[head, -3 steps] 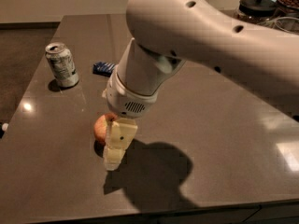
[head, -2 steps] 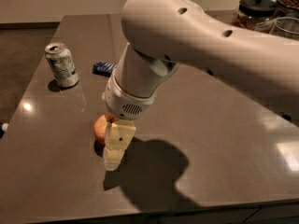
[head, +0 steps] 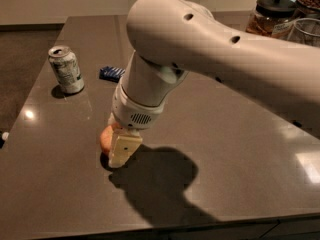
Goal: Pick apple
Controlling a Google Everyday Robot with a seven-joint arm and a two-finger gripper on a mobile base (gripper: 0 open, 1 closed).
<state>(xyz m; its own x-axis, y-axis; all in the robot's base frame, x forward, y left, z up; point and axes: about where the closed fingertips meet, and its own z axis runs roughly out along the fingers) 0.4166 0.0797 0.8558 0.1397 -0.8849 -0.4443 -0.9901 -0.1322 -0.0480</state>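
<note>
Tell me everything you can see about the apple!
Only a small part of the apple shows: a rounded, smooth, orange-red bulge with a paler yellowish patch. It seems to sit on the dark, glossy table, toward the front left. The cream gripper is down right beside it and hides its right side and top, so no stem can be seen. Whether the gripper actually presses on the apple cannot be told.

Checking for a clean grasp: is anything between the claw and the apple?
Nothing visible does. The claw is right at the apple, partly hiding it. The can and blue packet sit farther back on the table, out of the way.
</note>
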